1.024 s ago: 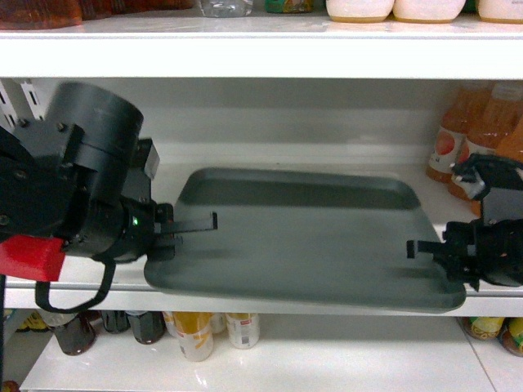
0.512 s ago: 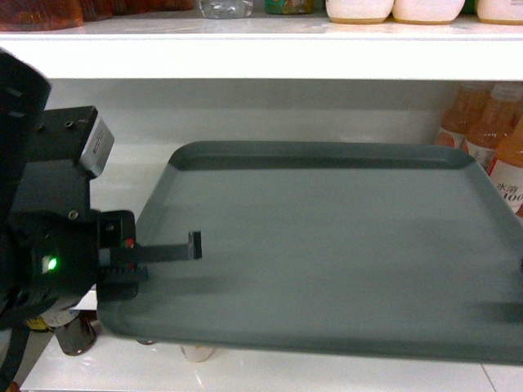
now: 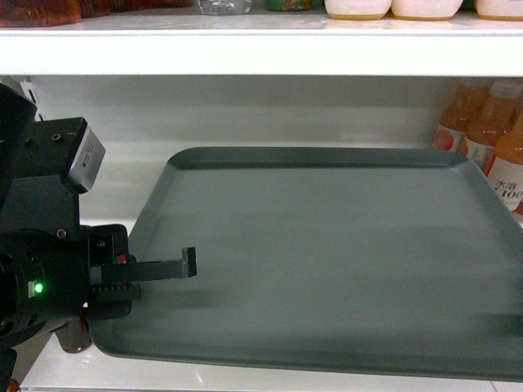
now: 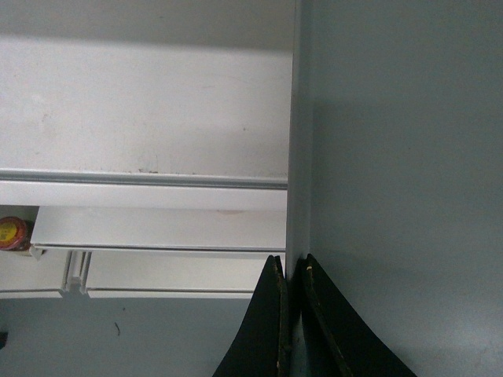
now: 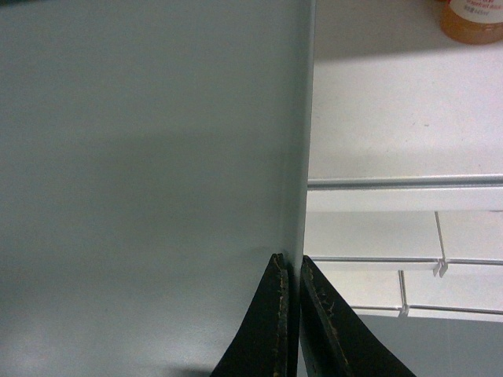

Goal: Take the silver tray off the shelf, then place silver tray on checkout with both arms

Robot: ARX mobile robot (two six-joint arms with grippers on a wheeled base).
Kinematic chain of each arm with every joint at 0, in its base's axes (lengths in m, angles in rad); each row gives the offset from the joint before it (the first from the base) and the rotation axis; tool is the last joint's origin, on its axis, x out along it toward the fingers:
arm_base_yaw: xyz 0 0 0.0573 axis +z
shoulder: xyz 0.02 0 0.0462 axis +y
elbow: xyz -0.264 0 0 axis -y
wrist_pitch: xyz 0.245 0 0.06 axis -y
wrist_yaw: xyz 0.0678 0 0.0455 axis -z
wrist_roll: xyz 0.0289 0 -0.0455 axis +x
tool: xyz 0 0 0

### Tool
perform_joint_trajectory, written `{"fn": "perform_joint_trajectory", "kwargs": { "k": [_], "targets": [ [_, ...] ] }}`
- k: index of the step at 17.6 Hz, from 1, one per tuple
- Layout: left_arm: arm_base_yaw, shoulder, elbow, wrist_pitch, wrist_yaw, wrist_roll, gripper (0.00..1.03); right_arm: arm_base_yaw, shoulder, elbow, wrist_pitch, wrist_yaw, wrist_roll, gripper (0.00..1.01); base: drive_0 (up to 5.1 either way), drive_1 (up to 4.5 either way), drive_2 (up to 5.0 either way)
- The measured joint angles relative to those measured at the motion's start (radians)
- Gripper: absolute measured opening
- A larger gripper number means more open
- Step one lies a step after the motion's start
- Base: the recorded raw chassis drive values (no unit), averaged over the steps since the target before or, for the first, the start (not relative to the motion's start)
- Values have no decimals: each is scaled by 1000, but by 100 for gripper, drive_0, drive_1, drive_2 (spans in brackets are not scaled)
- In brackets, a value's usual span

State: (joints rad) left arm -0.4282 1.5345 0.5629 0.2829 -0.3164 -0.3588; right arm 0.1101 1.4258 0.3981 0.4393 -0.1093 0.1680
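Observation:
The silver tray (image 3: 327, 253) is a flat grey-green rectangle that fills most of the head view, held level in front of the shelf (image 3: 114, 184). My left gripper (image 3: 186, 266) is shut on the tray's left rim, its upper finger lying over the tray floor. In the left wrist view both fingers of my left gripper (image 4: 291, 265) pinch the rim of the tray (image 4: 401, 157), with the shelf (image 4: 141, 110) beyond. My right gripper (image 5: 291, 261) is shut on the opposite rim of the tray (image 5: 149, 157) and is outside the head view. The checkout is out of view.
Orange juice bottles (image 3: 490, 139) stand at the shelf's right end, close to the tray's far right corner; one bottle (image 5: 471, 20) shows in the right wrist view. An upper shelf board (image 3: 245, 57) carrying goods runs overhead. A dark bottle (image 3: 73, 339) stands on the lower shelf.
The tray has come off the shelf board toward the camera and now looks much larger. My right gripper has passed out of the head view. Both grippers kept their hold.

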Motion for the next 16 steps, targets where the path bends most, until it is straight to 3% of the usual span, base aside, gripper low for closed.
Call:
{"fn": "perform_joint_trajectory", "kwargs": {
  "k": [16],
  "targets": [
    [0, 2, 0, -4, -2, 0, 3, 1, 6, 2, -3, 0, -1, 3, 5, -411, 420]
  ]
}}
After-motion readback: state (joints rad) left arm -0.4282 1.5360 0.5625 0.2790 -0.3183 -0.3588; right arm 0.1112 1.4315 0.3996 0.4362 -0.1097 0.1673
